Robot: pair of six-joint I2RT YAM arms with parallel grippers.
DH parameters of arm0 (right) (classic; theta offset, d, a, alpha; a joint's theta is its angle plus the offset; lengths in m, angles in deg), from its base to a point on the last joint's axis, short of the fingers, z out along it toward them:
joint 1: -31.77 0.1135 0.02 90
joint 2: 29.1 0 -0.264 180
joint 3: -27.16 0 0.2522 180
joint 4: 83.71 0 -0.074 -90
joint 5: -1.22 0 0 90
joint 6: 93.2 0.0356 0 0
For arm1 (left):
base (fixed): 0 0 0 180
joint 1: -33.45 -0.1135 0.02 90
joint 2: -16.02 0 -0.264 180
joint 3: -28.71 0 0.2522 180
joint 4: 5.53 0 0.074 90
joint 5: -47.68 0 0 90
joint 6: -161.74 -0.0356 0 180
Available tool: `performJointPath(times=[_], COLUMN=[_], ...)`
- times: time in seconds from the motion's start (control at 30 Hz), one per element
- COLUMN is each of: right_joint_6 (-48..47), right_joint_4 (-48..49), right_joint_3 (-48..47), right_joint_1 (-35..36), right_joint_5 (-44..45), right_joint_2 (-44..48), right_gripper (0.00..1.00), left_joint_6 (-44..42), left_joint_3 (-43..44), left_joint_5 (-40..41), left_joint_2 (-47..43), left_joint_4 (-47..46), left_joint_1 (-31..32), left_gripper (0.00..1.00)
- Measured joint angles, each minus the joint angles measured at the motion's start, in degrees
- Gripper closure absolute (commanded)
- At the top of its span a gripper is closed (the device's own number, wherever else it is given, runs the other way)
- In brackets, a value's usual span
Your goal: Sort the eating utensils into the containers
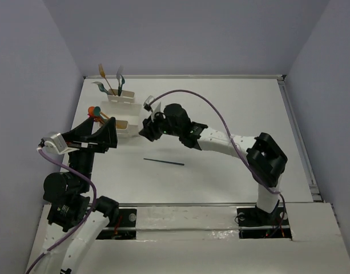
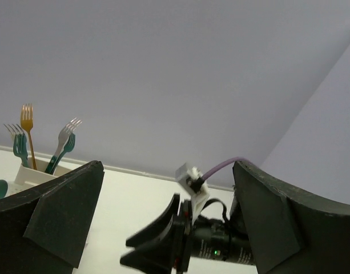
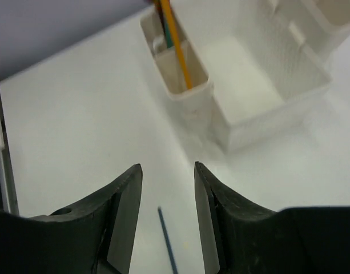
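1. left gripper (image 1: pixel 109 137): sits just left of the near container (image 1: pixel 127 129), fingers pointing toward it. the jaws are spread wide. the left wrist view shows nothing between the two dark fingers (image 2: pixel 60 220). whether a fingertip touches the near container cannot be told.

2. near container: a whitish bin on the white table (image 1: pixel 232 114). it is small and narrow, and a wider tray lies behind it. orange and teal rounded-head utensils (image 1: pixel 95 112) stand in the narrow bin, leaning out to the left over the left gripper.

3. far container (image 1: pixel 121 97): stands behind the near container and the tray, toward the back wall. it holds upright forks (image 2: pixel 27 117): one orange, two teal and one pale, tines up.

4. right gripper (image 3: pixel 168 168): hangs just right of the near container, tilted down toward the table. the jaws are parted to a moderate gap and hold nothing. the right wrist view shows the dark blue stick on the table between the fingers (image 3: pixel 120 220). a purple cable (image 1: pixel 192 94) arcs over the arm.

5. dark blue stick (image 1: pixel 163 162): lies flat on the table, to the right of the near container and closer to the arm bases, apart from both containers. it touches neither gripper. in the right wrist view it shows on the table below the gap between the fingers.
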Motion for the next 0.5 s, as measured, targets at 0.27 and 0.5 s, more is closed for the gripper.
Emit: performJointPath(times=[0.27,0.5], right_joint_6=[-4.52,-8.35], right_joint_4=[-23.15,-32.52], right_joint_3=[5.46,-3.58], right_joint_1=[0.00,1.22], right_joint_5=[-0.28,2.34], right_joint_2=[0.17,-8.76], right_gripper=[0.42,0.41], left_joint_6=[0.00,0.00], left_joint_3=[-0.02,-0.04], left_joint_5=[-0.07,-0.09], left_joint_2=[-0.07,-0.07], left_joint_4=[-0.04,-0.04], left_joint_1=[0.00,-0.46], left_gripper=[0.01,0.01])
